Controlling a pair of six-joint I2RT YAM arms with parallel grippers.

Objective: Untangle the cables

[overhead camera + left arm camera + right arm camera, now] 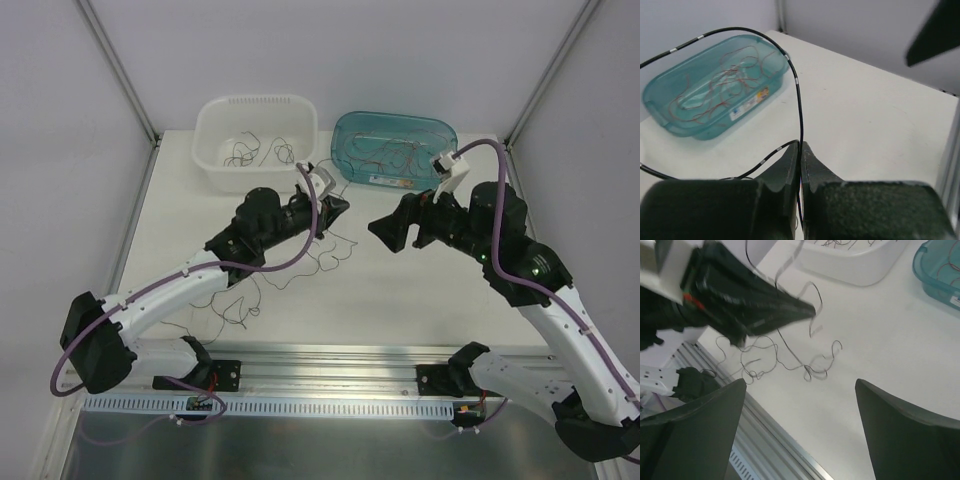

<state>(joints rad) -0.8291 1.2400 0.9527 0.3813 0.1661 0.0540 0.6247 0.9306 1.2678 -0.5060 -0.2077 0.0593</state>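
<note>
- The left fingers are pressed fully together on a black cable with pale bands. In the left wrist view it arcs up from the tips and loops away to the left.
- The right fingers stand wide apart with nothing between them. They face the left fingers across a small gap above the middle of the counter.
- More cables, thin and dark, lie in loose curls on the counter under and beside the left arm, trailing toward the near left.
- A white basin sits at the far edge with a few dark curls inside.
- Just beside it on the right, a teal bin holds red-brown strands.
- The right arm's purple hose arches in front of the bin's right end.
- The counter is pale and matte, shut in by plain light walls on three sides, with metal posts rising at the far corners.
- An aluminium rail runs along the near edge and carries both arm bases.
- The widest bare stretch of counter lies near the middle, between the right arm and the rail.
</note>
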